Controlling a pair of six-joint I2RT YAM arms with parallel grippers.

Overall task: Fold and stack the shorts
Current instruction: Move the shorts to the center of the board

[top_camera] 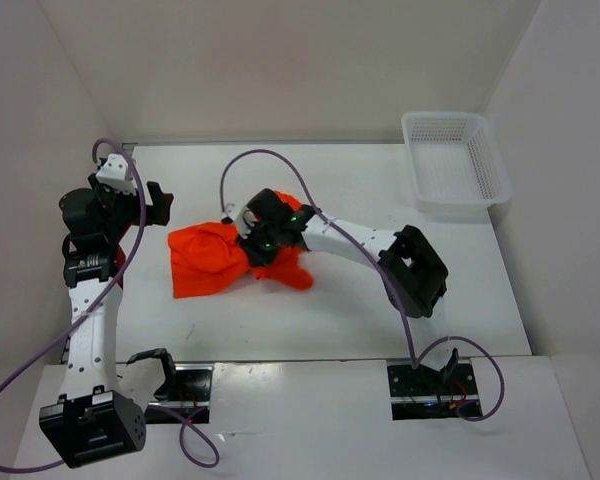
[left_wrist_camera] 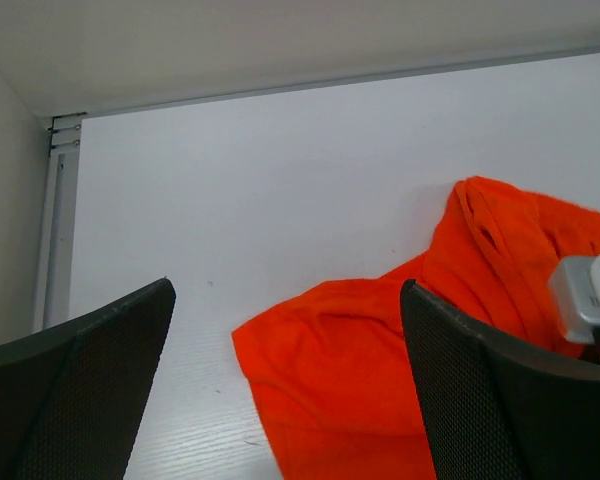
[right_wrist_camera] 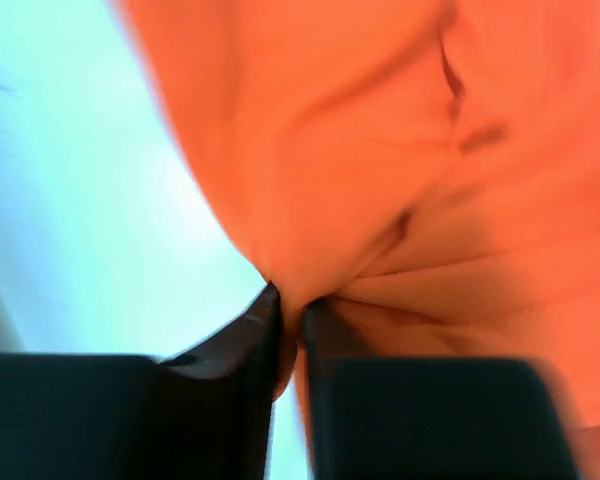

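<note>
both arms are built from white link housings joined by black motor blocks. the left arm (top_camera: 88, 320) has a long white link and a boxy black joint housing (top_camera: 90, 428) dotted with small round holes. the right arm (top_camera: 355, 240) has a white link and a chunky, open-framed black block (top_camera: 415, 270). a thin purple cable (top_camera: 263, 152) runs along each arm. small green lights (top_camera: 268, 241) glow on the right wrist. the left end effector (left_wrist_camera: 287, 288) has broad black fingers (left_wrist_camera: 80, 390) with a fine dotted texture. the right end effector (right_wrist_camera: 290, 300) has smooth black fingers (right_wrist_camera: 230, 380) that taper to thin tips.
</note>
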